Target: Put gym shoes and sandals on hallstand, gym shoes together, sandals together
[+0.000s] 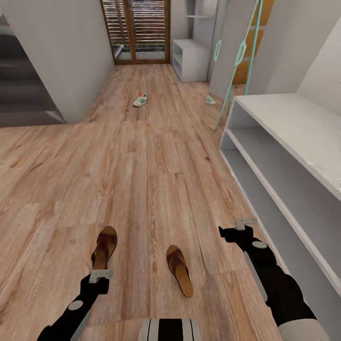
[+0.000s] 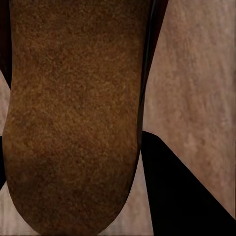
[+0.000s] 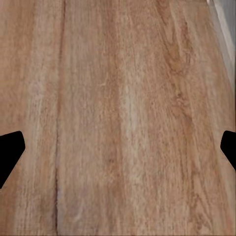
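Note:
One of two brown sandals lies on the corridor floor (image 1: 156,156) just in front of me. My left gripper (image 1: 100,274) holds the left sandal (image 1: 105,245) by the heel, off the floor. Its tan insole (image 2: 73,113) sits very close in the left wrist view, with one black finger (image 2: 182,196) against its edge. The right sandal (image 1: 180,270) lies free. Over bare planks beside the hallstand (image 1: 289,128), my right gripper (image 1: 244,223) hangs open; its fingertips (image 3: 10,152) are wide apart. One gym shoe (image 1: 140,100) stands far down the corridor. The other gym shoe (image 1: 210,100) peeks from behind a leaning panel.
A plain white shelf unit (image 1: 189,59) stands at the far end beside a slatted wooden door (image 1: 136,31). A grey panel with teal straps (image 1: 237,52) leans near the hallstand's far end. A grey wall corner (image 1: 71,61) juts in on the left.

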Robot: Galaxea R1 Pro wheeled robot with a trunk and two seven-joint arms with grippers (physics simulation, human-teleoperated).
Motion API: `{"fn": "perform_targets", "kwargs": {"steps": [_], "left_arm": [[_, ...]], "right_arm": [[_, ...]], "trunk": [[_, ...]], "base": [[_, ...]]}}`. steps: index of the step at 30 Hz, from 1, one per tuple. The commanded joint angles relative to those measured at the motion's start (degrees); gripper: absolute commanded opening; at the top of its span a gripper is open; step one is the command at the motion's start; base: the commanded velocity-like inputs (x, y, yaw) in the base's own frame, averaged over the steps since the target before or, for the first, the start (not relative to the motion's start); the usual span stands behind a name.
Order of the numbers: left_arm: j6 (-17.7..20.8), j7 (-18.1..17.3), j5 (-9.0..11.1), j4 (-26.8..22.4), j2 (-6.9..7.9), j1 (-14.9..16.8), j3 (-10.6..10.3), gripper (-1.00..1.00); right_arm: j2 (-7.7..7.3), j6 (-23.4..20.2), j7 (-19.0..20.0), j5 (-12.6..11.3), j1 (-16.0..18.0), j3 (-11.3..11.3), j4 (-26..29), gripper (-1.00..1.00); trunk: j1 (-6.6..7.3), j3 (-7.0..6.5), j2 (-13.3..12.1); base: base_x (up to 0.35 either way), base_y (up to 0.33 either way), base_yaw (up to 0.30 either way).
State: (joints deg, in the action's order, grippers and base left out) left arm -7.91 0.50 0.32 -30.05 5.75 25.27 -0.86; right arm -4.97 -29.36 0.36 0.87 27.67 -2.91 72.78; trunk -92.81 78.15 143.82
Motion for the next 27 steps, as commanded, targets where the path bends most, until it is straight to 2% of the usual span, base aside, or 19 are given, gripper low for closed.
{"fn": "perform_targets", "kwargs": {"steps": [1,8,27], "left_arm": [[0.5,0.0,-0.2,-0.2,0.03,0.0,0.0,-1.0],[1.5,0.0,-0.1,-0.6,0.0,0.0,0.2,-1.0],[1.4,0.0,-0.1,-0.5,-0.05,0.0,0.1,-1.0]], "right_arm": [[-0.04,1.2,0.0,0.1,0.0,-0.1,-0.7,1.0],[0.35,7.2,0.0,0.2,0.0,-0.1,-4.5,1.0],[0.67,7.9,0.0,0.3,0.0,-0.1,-4.3,1.0]], "trunk": [[0.03,-0.28,0.0],[0.21,-2.41,-0.1],[0.7,-6.72,-0.4]], "base": [[0.0,0.0,0.0],[0.0,0.0,0.0],[0.0,0.0,0.0]]}}
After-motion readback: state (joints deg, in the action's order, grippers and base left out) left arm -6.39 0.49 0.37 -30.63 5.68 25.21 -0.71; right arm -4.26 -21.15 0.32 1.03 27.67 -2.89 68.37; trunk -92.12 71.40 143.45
